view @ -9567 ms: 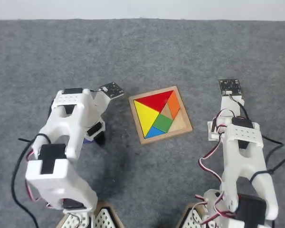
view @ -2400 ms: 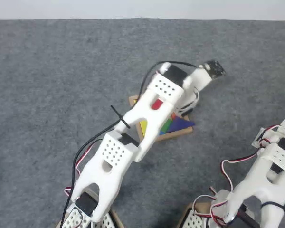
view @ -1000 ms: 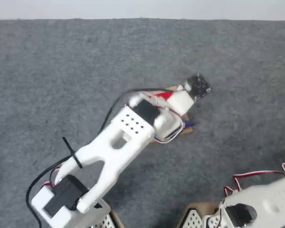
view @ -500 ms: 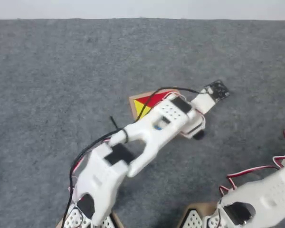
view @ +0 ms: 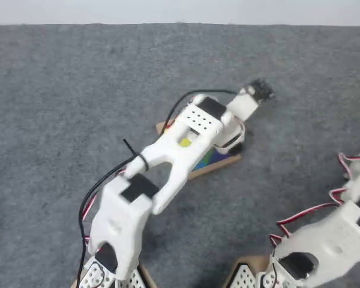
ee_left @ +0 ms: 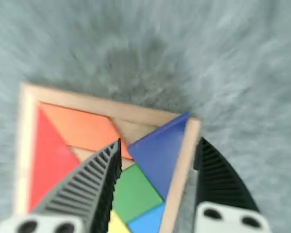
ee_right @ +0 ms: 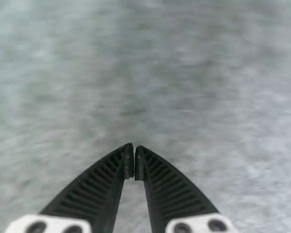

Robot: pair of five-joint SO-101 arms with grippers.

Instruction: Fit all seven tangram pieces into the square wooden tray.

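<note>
The square wooden tray (ee_left: pixel 184 160) lies on grey carpet and holds red (ee_left: pixel 46 160), orange (ee_left: pixel 82 128), green (ee_left: pixel 136 191), light blue and yellow pieces. A dark blue triangle (ee_left: pixel 160 150) lies tilted in one corner, its tip resting on the tray's rim. My left gripper (ee_left: pixel 157 145) hangs open just above it, one finger on each side of the triangle. In the high view the left arm (view: pixel 195 129) stretches across the tray (view: pixel 219 165) and covers most of it. My right gripper (ee_right: pixel 134 160) is shut with nothing in it, over bare carpet.
The right arm (view: pixel 333 240) is folded back at the near right corner of the high view, away from the tray. Grey carpet surrounds the tray on all sides, and a pale wall strip runs along the far edge.
The left arm's wrist has swung forward and to the left over the tray since half a second ago. The right arm has shifted a little at the near right.
</note>
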